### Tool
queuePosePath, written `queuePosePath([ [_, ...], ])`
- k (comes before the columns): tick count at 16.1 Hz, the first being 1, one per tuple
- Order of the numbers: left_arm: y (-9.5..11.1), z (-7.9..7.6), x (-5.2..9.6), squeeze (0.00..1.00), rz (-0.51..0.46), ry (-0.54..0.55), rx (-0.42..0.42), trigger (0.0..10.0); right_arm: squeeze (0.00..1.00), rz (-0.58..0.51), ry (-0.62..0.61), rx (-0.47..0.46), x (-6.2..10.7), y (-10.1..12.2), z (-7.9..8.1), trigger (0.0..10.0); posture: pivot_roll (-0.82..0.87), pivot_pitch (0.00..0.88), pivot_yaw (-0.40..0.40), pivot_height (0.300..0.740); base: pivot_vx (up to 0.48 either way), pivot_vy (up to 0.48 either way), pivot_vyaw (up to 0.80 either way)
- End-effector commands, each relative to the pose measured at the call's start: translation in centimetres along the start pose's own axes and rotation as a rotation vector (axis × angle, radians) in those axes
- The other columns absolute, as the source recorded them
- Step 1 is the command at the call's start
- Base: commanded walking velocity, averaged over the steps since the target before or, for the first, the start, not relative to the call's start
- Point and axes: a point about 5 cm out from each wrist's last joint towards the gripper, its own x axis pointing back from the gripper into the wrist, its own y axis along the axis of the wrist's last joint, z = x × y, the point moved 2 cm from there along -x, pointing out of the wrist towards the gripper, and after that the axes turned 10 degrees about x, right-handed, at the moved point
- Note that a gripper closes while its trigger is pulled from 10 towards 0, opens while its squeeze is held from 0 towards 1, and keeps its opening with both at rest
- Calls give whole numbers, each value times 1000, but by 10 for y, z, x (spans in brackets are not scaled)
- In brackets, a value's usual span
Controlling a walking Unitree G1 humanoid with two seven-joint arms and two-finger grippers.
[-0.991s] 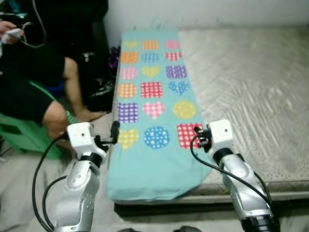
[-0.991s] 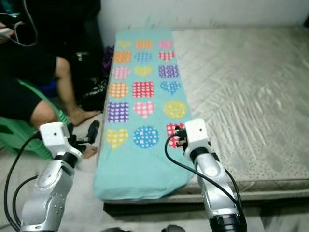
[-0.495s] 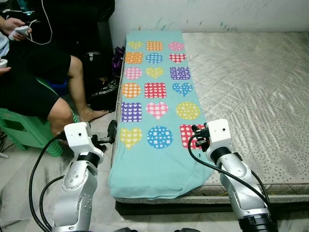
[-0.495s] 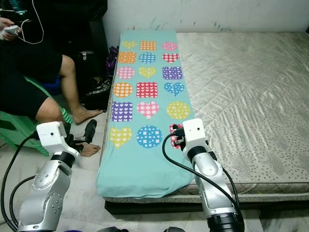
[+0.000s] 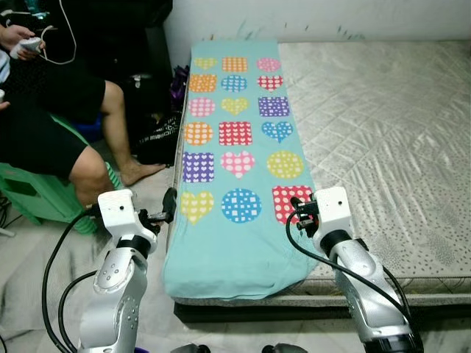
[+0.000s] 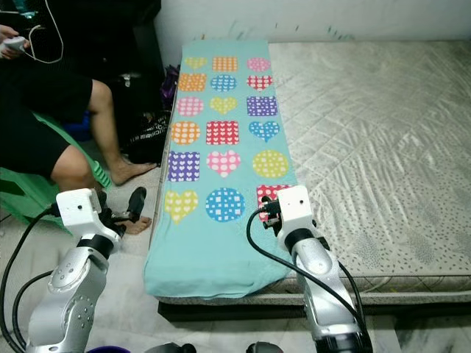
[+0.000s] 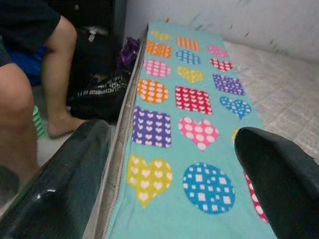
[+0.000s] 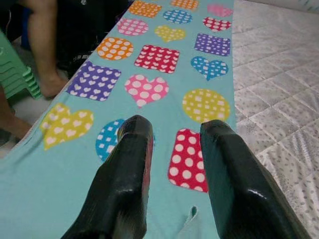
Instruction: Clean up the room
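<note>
1. A teal cloth (image 5: 234,169), long and printed with dotted hearts, squares and circles, is laid flat along the left edge of a quilted beige mattress (image 5: 383,132).
2. The left gripper (image 7: 174,164) is held wide open beside the mattress.
3. The right gripper (image 8: 174,149) is held over the cloth, slightly parted and grasping nothing.

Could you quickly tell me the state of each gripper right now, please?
Left gripper: open, holding nothing, at the left edge of the blanket.
Right gripper: open, holding nothing, above the blanket.
</note>
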Motion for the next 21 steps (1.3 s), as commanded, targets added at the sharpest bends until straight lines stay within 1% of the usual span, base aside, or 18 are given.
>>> queuePosePath([
  [1, 3, 5, 2, 0, -3, 16, -11, 10000, 0, -7, 19, -7, 2, 2, 3, 10000, -191, 159, 35, 725, 0, 0, 0],
  [4, 3, 5, 4, 0, 1, 16, -14, 10000, 0, -31, 33, -20, 5, 5, 6, 10000, -188, 168, 40, 690, 0, 0, 0],
  [5, 4, 5, 3, 0, 2, 15, -16, 10000, 0, -32, 35, -23, 5, 6, 6, 10000, -188, 170, 41, 670, 0, 0, 0],
  [6, 4, 4, 3, 0, 1, 15, -17, 10000, 0, -35, 35, -26, 6, 6, 6, 10000, -189, 170, 42, 665, 0, 0, 0],
  [11, 6, 4, 2, 0, -6, 20, -27, 10000, 0, -64, 51, -36, 6, 10, 8, 10000, -188, 169, 43, 606, 0, 0, 0],
  [15, 14, 1, 1, 0, -50, -5, -33, 10000, 0, -67, 57, -34, 5, 10, 8, 10000, -191, 162, 44, 606, 0, 0, 0],
  [21, 15, -1, 1, 0, -62, -26, -29, 10000, 0, -76, 59, -27, 5, 11, 7, 10000, -188, 153, 44, 606, 0, 0, 0],
])
